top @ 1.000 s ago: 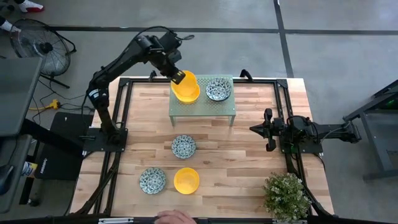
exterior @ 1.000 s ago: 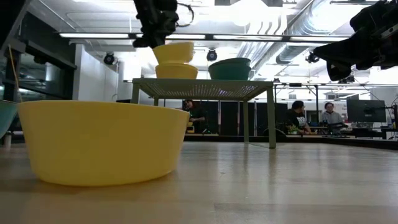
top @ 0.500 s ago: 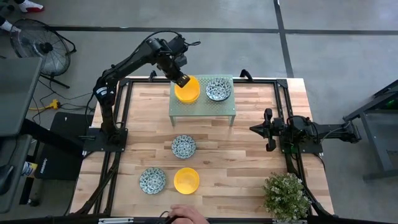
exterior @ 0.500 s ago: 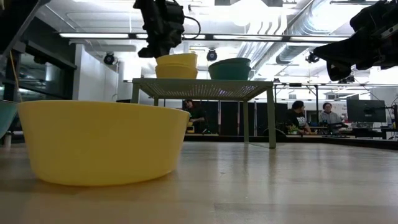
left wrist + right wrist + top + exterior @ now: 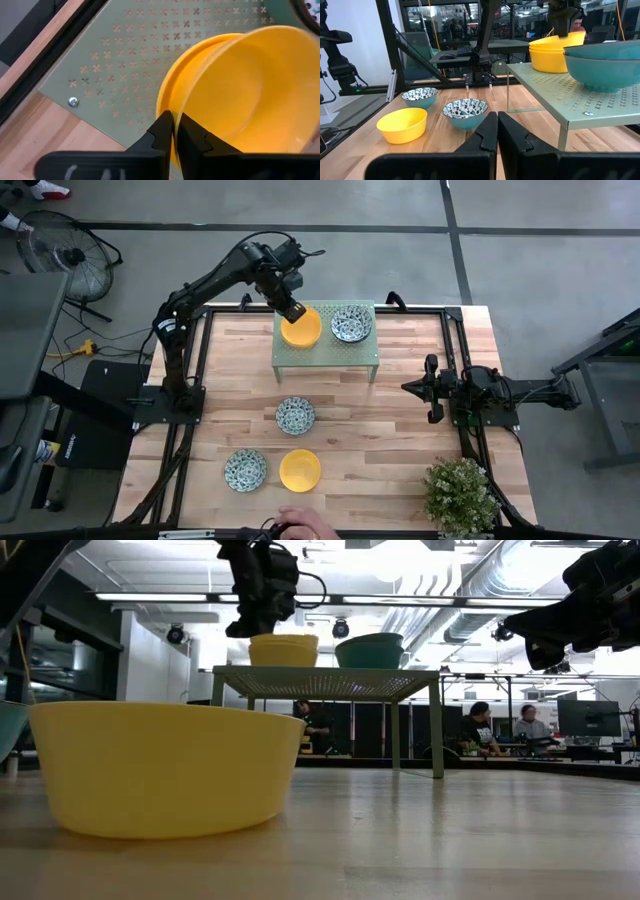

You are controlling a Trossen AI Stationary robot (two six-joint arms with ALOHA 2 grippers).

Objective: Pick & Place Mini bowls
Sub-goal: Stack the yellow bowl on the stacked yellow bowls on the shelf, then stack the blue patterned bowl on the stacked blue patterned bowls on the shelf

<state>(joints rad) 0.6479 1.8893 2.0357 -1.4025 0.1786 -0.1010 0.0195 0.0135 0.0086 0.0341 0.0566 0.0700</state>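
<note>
Two yellow mini bowls (image 5: 301, 328) sit nested on the pale green perforated rack (image 5: 330, 356), beside a teal patterned bowl (image 5: 351, 323). My left gripper (image 5: 174, 127) is at the far left of the stack, shut on the upper yellow bowl (image 5: 250, 95). On the table lie two patterned bowls (image 5: 295, 415) (image 5: 245, 469) and one yellow bowl (image 5: 299, 469), each resting on its base. My right gripper (image 5: 432, 388) waits shut at the table's right side, holding nothing. My left gripper pinches the upper yellow bowl's rim (image 5: 180, 100) on its far-left side, one finger inside the bowl and one outside. The fingers come from above, slanting down. The bowl sits upright, nested in the lower yellow bowl (image 5: 164, 100) on the rack.
A potted plant (image 5: 460, 495) stands at the near right corner. A person's hand (image 5: 300, 525) shows at the table's near edge. Bare wood lies between the rack and the right arm. Black frame rails run along the left and right sides.
My left gripper has come down with the yellow bowl. The bowl hung a little above the other yellow bowl on the rack and now sits nested in it.
</note>
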